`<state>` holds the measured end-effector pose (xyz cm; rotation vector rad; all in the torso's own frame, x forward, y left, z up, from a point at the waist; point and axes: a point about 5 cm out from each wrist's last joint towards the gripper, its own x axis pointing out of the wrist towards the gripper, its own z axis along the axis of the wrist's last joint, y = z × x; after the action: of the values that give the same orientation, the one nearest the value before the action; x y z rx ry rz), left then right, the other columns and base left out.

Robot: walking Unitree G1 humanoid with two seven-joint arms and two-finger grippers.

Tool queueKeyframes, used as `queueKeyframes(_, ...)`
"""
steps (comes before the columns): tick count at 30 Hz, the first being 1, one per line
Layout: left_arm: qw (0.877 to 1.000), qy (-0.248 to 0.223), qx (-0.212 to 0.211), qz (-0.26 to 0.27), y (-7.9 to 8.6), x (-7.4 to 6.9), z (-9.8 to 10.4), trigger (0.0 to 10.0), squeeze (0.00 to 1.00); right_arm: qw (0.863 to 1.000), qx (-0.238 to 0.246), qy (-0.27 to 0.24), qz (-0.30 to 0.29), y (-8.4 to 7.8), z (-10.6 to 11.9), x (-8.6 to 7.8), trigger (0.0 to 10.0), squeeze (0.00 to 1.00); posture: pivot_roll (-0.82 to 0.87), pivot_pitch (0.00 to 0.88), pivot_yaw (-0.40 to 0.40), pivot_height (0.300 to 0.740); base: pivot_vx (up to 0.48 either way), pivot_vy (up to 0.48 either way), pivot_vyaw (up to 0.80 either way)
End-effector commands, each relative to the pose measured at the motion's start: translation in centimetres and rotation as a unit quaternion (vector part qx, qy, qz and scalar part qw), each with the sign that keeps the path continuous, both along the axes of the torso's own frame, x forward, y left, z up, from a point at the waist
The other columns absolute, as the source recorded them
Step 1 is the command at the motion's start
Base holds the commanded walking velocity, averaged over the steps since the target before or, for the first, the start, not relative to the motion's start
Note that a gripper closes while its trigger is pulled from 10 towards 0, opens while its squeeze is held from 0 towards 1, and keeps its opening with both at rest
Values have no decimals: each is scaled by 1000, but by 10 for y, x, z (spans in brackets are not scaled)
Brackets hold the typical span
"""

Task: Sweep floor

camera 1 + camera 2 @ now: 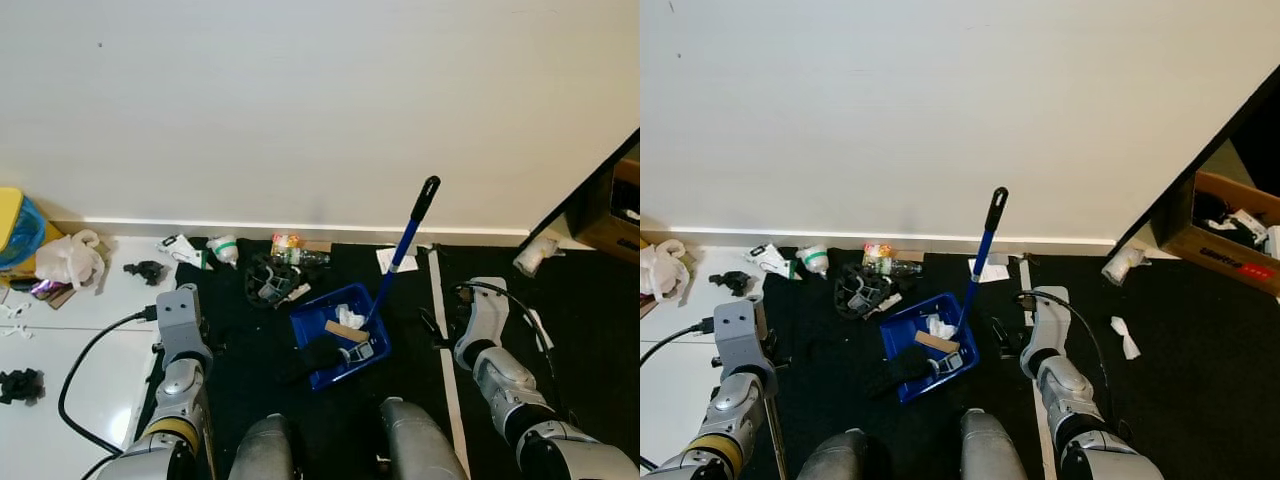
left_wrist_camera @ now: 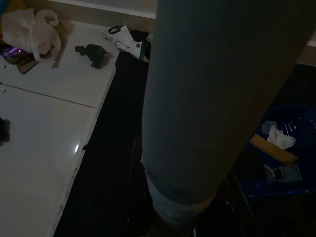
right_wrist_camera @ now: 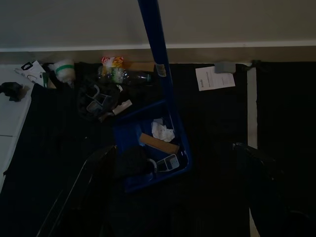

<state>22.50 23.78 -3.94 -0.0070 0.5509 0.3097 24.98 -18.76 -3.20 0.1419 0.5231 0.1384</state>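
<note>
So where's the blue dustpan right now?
The blue dustpan sits on the black mat in front of the robot, between its two arms, with the litter pile just beyond it by the wall.

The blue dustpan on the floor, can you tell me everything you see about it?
The blue dustpan looks like plastic and sits flat on the black mat, before the wall. Its long blue handle rises tilted, ending in a black grip. Inside lie crumpled white paper, a tan strip and a small clear piece. Something black rests at its front edge. No gripper touches it.
</note>
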Motion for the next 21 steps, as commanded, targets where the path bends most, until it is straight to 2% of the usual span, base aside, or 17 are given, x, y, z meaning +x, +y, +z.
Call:
queueKeyframes(1,1000,19,-24,7,-7,-8,-9,10000,0,1000,-2,12,-7,-4,-3,-4,10000,0,16,81,-44,740,0,0,0)
queueKeyframes(21,999,16,-27,8,-7,-8,-8,10000,0,1000,1,12,-9,-4,-3,-3,10000,0,15,92,-44,740,0,0,0)
